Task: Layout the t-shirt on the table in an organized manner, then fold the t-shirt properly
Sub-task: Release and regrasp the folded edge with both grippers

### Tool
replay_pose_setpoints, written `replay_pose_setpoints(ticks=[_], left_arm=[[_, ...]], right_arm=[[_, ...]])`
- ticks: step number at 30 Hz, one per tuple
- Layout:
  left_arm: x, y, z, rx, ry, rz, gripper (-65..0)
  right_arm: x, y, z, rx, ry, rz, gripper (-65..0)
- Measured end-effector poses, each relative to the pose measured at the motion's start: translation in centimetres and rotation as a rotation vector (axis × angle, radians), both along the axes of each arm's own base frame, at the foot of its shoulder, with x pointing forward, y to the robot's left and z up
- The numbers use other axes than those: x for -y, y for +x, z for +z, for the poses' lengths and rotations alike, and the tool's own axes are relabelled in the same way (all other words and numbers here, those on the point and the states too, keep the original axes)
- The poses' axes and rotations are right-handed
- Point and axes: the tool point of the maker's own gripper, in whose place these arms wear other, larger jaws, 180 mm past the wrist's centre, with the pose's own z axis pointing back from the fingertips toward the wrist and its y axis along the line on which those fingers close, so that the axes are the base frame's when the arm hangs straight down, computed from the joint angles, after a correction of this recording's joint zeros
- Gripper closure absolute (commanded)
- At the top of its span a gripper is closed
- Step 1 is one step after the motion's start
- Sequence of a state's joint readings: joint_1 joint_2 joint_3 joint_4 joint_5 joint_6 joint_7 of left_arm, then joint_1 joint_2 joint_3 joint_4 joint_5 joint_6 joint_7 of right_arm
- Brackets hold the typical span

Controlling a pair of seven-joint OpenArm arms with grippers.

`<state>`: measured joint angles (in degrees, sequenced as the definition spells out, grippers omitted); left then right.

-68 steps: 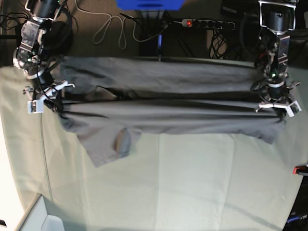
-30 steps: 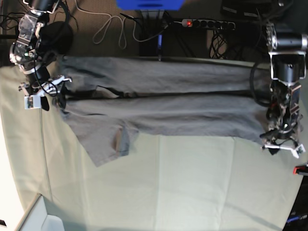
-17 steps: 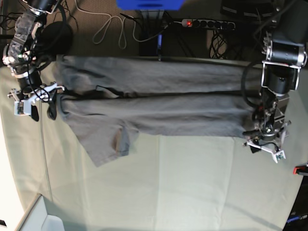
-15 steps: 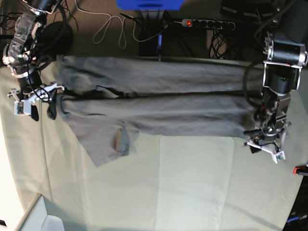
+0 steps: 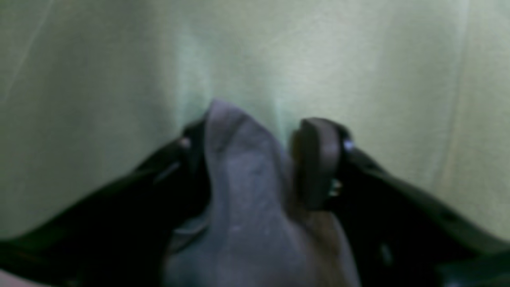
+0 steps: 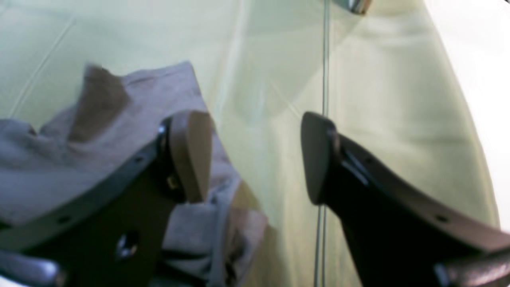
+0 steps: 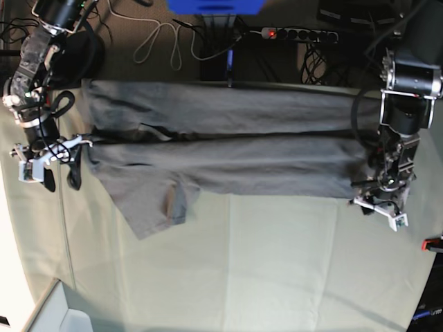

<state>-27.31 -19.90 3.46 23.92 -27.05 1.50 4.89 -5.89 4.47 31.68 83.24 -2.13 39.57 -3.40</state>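
Note:
The dark grey t-shirt (image 7: 228,142) lies in a long band across the far half of the table (image 7: 277,270), with one sleeve (image 7: 149,204) sticking out toward the near side. My left gripper (image 7: 377,204) is at the shirt's near right corner. In the left wrist view a peak of the t-shirt (image 5: 247,179) fills the gap in my left gripper (image 5: 251,159), whose fingers press on it. My right gripper (image 7: 61,176) hangs open just left of the shirt's left edge. In the right wrist view one finger (image 6: 191,155) of my right gripper (image 6: 255,159) is over the t-shirt (image 6: 79,159), with the shirt's edge and table (image 6: 279,59) between the jaws.
Behind the table are a power strip (image 7: 297,32), loose white cable (image 7: 159,41) and a blue object (image 7: 214,5). A red clamp (image 7: 432,243) sits at the right edge. A white box (image 7: 62,315) stands at the near left corner.
My left gripper's jaws have opened at the shirt's corner. My right gripper has moved toward the near side along the shirt's left edge and opened.

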Motion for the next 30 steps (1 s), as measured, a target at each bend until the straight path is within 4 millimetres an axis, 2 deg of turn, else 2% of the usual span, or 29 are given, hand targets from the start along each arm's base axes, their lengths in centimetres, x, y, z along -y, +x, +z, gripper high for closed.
replay_pose_setpoints(ticks=[3, 6, 10, 14, 18, 21, 26, 30], left_arm=[[-0.1, 0.0, 0.0, 0.001, -0.001, 0.003, -23.1], [0.0, 0.0, 0.0, -0.001, 0.0, 0.0, -18.1], [-0.2, -0.1, 0.0, -0.001, 0.004, 0.006, 0.0], [-0.3, -0.1, 0.0, 0.0, 0.003, 0.01, 0.0], [0.0, 0.1, 0.3, -0.002, 0.0, 0.005, -0.2], [0.4, -0.5, 0.4, 0.024, -0.028, 0.016, -0.2], [-0.9, -2.6, 1.0, 0.081, -0.068, 0.087, -0.2], [-0.8, -2.4, 2.3, 0.127, -0.056, 0.069, -0.2]], right_arm=[[-1.9, 0.7, -0.9, -0.017, 0.02, 0.053, -36.3], [-3.7, 1.8, -2.7, -0.091, 0.048, 0.094, -36.3], [-3.9, 3.1, -4.5, -0.182, 0.065, 0.1, -36.3], [-4.0, 4.4, -5.3, -0.218, 0.087, 0.104, -36.3], [-3.5, 4.4, -6.6, -0.257, 0.1, 0.1, -36.3], [-2.8, 4.4, -7.3, -0.289, 0.099, 0.096, -36.3], [-1.2, 5.3, -7.4, -0.295, 0.099, 0.081, -36.3], [-1.1, 5.1, -8.1, -0.318, 0.114, 0.076, -36.3]])
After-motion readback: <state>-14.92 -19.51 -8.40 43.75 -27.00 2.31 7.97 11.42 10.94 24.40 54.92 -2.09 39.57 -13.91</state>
